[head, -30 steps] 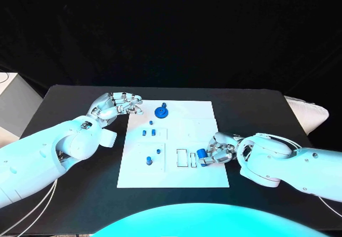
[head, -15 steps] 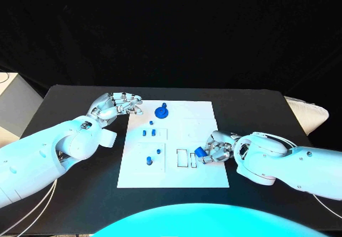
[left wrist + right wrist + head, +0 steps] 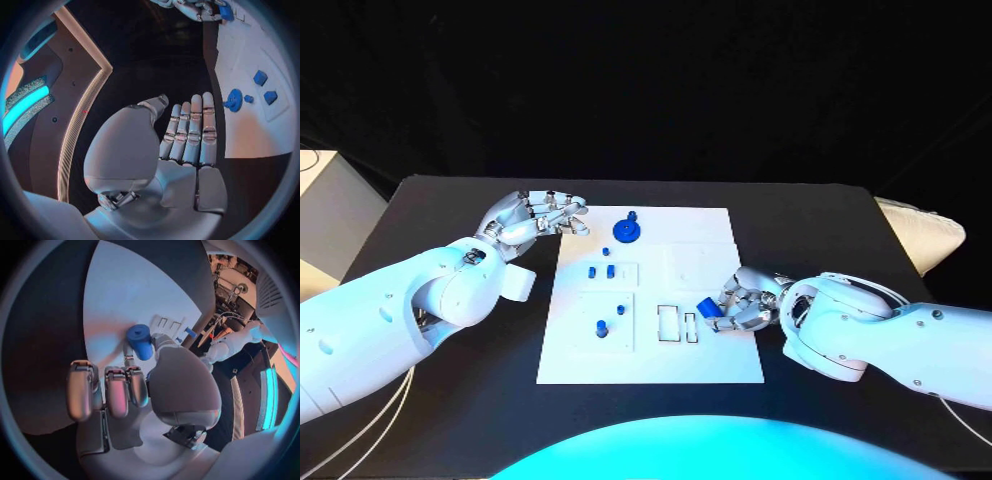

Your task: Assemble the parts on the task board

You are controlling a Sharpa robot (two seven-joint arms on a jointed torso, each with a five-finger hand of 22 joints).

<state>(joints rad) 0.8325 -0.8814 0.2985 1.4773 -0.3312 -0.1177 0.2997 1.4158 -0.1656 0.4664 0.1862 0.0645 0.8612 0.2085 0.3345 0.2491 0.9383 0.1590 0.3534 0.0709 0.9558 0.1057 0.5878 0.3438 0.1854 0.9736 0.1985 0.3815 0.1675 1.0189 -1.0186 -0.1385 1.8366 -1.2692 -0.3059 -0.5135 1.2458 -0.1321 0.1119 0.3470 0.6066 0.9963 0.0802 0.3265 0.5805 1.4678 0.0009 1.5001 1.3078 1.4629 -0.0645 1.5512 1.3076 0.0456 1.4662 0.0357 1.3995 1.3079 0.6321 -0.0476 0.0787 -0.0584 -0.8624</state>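
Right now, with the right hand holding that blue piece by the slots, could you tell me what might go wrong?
The right hand pinches the blue cylinder only at its fingertips, so it could slip or tilt before seating. The rectangular slots beside it are narrow; a misaligned push might jam or shift the task board.

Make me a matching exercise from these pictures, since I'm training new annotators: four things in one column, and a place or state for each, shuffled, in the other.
Things
1. right hand
2. left hand
3. blue cylinder
4. round blue part

Places or states
A. holds nothing, at the task board's far left corner
B. sits on the board's far end
C. held over the board's right side
D. grips a part beside the small rectangular slots

Pairs: 1-D, 2-A, 3-C, 4-B
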